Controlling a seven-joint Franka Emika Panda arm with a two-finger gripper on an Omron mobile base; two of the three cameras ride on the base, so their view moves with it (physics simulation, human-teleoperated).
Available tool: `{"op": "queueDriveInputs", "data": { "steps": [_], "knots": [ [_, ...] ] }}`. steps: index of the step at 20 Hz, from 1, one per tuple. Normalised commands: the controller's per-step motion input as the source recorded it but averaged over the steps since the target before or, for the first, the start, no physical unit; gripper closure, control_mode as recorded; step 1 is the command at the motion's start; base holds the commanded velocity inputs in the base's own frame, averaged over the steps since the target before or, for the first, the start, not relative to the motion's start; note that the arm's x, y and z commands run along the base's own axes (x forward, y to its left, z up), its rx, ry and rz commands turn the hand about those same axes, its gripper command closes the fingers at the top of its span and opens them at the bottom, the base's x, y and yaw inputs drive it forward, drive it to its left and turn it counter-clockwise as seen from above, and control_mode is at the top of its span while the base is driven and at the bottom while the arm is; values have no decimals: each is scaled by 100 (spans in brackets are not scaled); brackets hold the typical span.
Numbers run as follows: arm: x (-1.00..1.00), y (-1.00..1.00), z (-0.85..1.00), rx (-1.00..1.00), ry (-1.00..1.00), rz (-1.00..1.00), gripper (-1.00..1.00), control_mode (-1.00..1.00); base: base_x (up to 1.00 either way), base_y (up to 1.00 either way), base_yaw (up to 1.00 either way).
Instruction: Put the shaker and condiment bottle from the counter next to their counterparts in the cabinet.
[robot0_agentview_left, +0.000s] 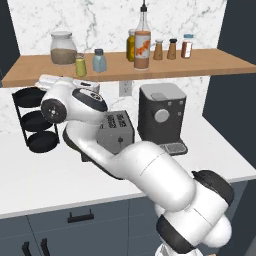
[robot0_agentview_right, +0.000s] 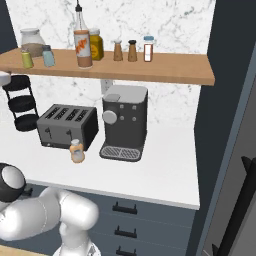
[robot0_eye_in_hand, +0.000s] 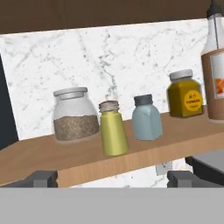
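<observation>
On the near part of the bench (robot0_agentview_right: 165, 175), in the right base view, the condiment bottle (robot0_agentview_right: 76, 151) is being seen upright, just in front of the toaster (robot0_agentview_right: 67, 126) and left of the coffee machine (robot0_agentview_right: 124, 122). Its long axis is running vertically, with the whitish cap pointing up. It is not yet being carried, so this half of the task is judged as still to be done.

In the hand view, the gripper (robot0_eye_in_hand: 112, 177) is being held in front of the cabinet (robot0_eye_in_hand: 87, 164) edge. The fingers (robot0_eye_in_hand: 41, 178) are spread wide apart and nothing is being pinched between them.

Farther, on the cabinet, the shaker (robot0_eye_in_hand: 113, 128) is standing upright, cap up, long axis vertical, between the glass jar (robot0_eye_in_hand: 74, 114) and the pale blue shaker (robot0_eye_in_hand: 146, 118), just beside both. So the shaker step is judged as finished, and the release is being completed.

For the next move, the arm is probably to be pulled away from the shelf and lowered to the bottle on the bench. At the far right, the tall bottle (robot0_eye_in_hand: 215, 65) is marking the place where it is to be put.
</observation>
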Motion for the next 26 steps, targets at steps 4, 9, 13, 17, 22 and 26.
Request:
{"op": "queueDriveInputs", "data": {
  "steps": [4,9,13,17,22,26],
  "knots": [
    [-77,-7,2,0,0,-25,-100,-100,0,0,0],
    [-34,-40,-30,0,0,-26,-100,-100,0,0,0],
    [-8,-68,-64,5,0,-17,-100,-100,0,0,0],
    [-12,-86,-89,14,0,-8,-100,-100,0,0,0],
    [-24,-83,-99,17,0,-4,-100,-100,0,0,0],
    [-32,-73,-72,18,0,-5,-100,-100,0,0,0]
  ]
}}
